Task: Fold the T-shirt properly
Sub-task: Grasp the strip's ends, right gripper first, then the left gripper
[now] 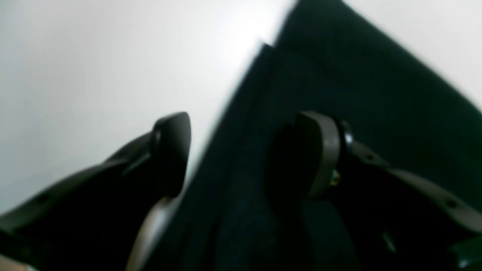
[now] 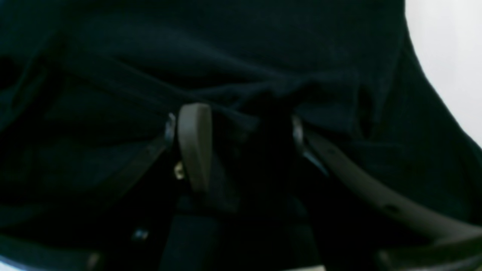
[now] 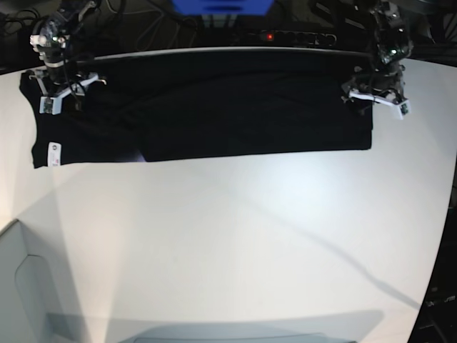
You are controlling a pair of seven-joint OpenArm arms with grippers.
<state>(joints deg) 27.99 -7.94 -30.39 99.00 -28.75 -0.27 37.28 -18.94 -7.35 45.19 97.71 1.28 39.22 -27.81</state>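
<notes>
The black T-shirt (image 3: 228,107) lies as a long folded band across the far part of the white table (image 3: 228,236), its small white label (image 3: 53,152) at the near left corner. My left gripper (image 3: 375,100) hovers at the band's right end. In the left wrist view this gripper (image 1: 244,150) is open, with one finger (image 1: 171,150) over bare table, the other over cloth (image 1: 376,94), and the shirt's edge running between them. At the left end my right gripper (image 3: 61,93) is open above the cloth. Its wrist view shows folds of cloth (image 2: 226,56) beneath its fingers (image 2: 194,143).
Cables and dark equipment, with a blue object (image 3: 221,6), stand behind the table's far edge. A pale grey panel (image 3: 21,286) stands at the near left corner. The table's right edge curves down past the left arm.
</notes>
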